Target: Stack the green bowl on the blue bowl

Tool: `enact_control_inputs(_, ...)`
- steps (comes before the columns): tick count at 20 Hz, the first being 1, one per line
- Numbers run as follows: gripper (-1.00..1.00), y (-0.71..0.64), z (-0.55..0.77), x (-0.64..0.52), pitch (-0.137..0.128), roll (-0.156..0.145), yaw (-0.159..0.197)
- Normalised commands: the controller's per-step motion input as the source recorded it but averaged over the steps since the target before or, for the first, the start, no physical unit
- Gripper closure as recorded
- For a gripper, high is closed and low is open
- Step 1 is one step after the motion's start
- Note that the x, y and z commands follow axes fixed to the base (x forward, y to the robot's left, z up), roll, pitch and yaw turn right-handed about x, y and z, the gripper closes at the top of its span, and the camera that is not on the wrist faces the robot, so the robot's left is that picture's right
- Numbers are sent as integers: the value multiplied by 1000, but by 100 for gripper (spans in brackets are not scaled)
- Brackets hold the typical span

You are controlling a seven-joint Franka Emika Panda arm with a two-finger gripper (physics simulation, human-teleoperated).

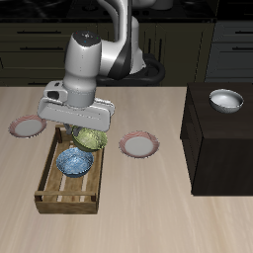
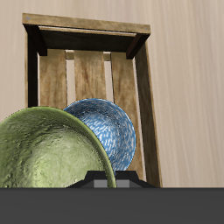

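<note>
Gripped by its rim, the green bowl (image 2: pixel 45 150) hangs from the gripper (image 1: pixel 83 132), fingers closed on it. It overlaps only part of the blue bowl (image 2: pixel 107 131) in the wooden tray (image 2: pixel 146 131); released now, it would likely land tilted against the bowl's edge.

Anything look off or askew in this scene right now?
Nothing damaged or spilled. Only the green bowl is tilted: it hangs at an angle under the pincer, partly over the blue bowl, which sits flat in the wooden tray. That looks like mid-carry, not a fault.

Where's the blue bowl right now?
The blue bowl sits inside the wooden tray on the table, nearer the front edge than the green bowl held above the tray's back end by the pincer.
</note>
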Motion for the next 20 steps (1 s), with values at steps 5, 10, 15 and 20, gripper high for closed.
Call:
enact_control_inputs(5, 100, 0, -164, -5, 14, -15, -4)
enact_control_inputs(10, 100, -137, -164, 81, 17, -34, -6)
enact_control_inputs(15, 100, -191, -170, 190, 25, -55, 13)
enact_control_inputs(20, -100, 92, -145, 71, 16, 9, 36)
